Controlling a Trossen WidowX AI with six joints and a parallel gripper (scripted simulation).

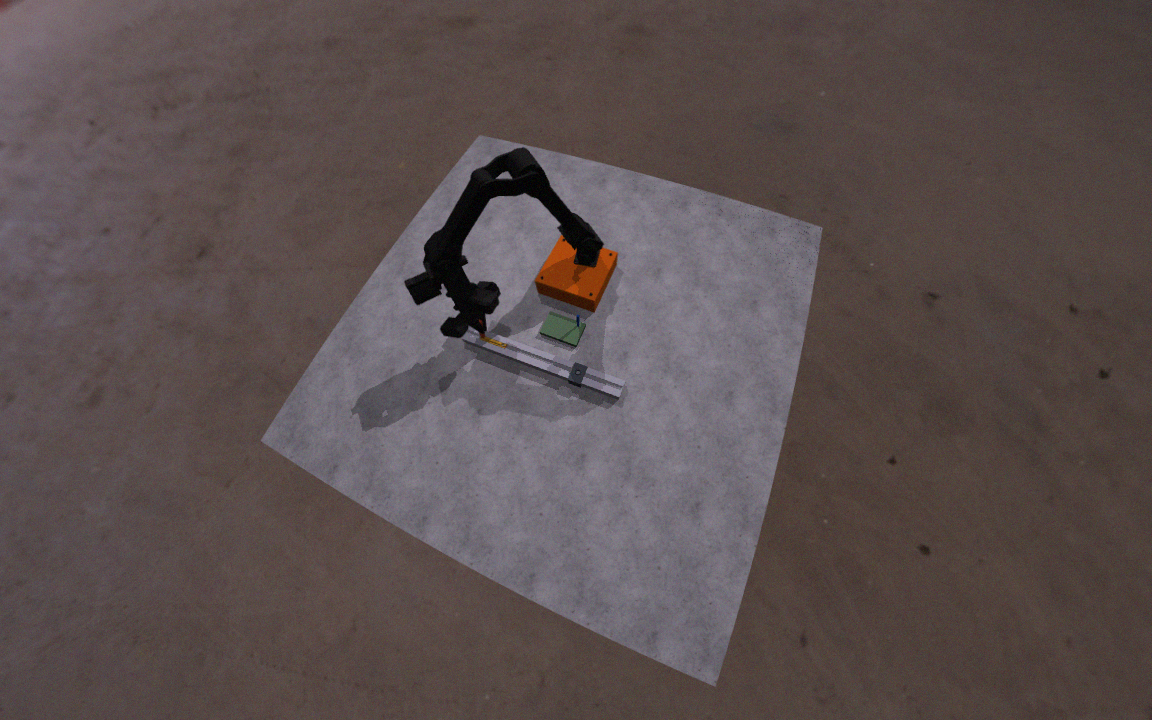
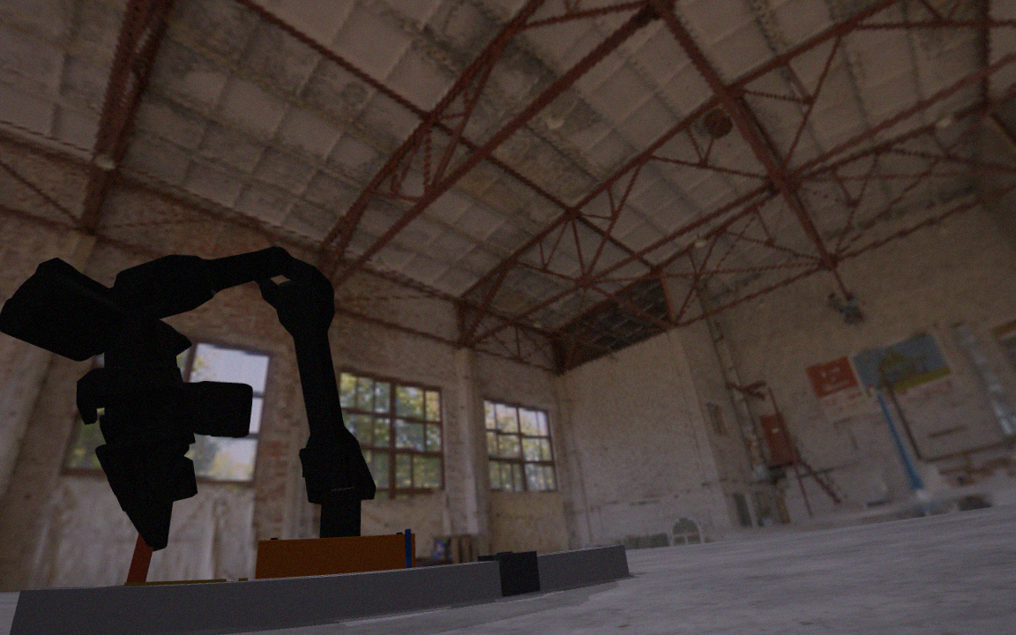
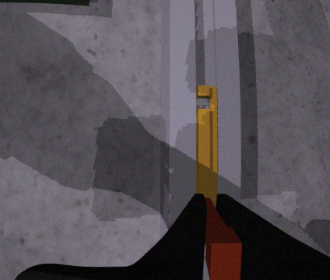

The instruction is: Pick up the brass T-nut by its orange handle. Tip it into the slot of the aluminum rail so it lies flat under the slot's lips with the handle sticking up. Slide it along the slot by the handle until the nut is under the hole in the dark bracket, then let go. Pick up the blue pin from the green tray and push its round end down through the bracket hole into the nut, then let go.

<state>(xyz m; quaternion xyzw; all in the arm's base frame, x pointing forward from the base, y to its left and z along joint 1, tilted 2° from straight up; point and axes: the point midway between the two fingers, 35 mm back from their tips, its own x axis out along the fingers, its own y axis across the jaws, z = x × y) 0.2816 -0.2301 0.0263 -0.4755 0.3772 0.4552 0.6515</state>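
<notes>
My gripper (image 1: 481, 333) (image 2: 151, 544) (image 3: 208, 202) is shut on the orange handle (image 2: 138, 562) (image 3: 226, 261), low over one end of the aluminum rail (image 1: 605, 385) (image 2: 298, 597) (image 3: 181, 58). The brass T-nut (image 1: 495, 342) (image 2: 180, 582) (image 3: 205, 152) lies lengthwise along the slot. A thin brass edge shows above the rail's top in the exterior view, and the nut looks rolled slightly to one side in the wrist view. Whether any of it is under the lips is unclear. The handle leans up from its near end. The dark bracket (image 1: 577, 375) (image 2: 519, 573) sits toward the rail's other end. The blue pin (image 1: 577, 320) (image 2: 407, 549) stands upright in the green tray (image 1: 551, 333).
The orange base block (image 1: 562, 278) (image 2: 322, 558) carries the arm, behind the tray. The tray lies between the block and the rail. The arm arches from the block to the rail's end. Its shadow falls across the rail in the wrist view.
</notes>
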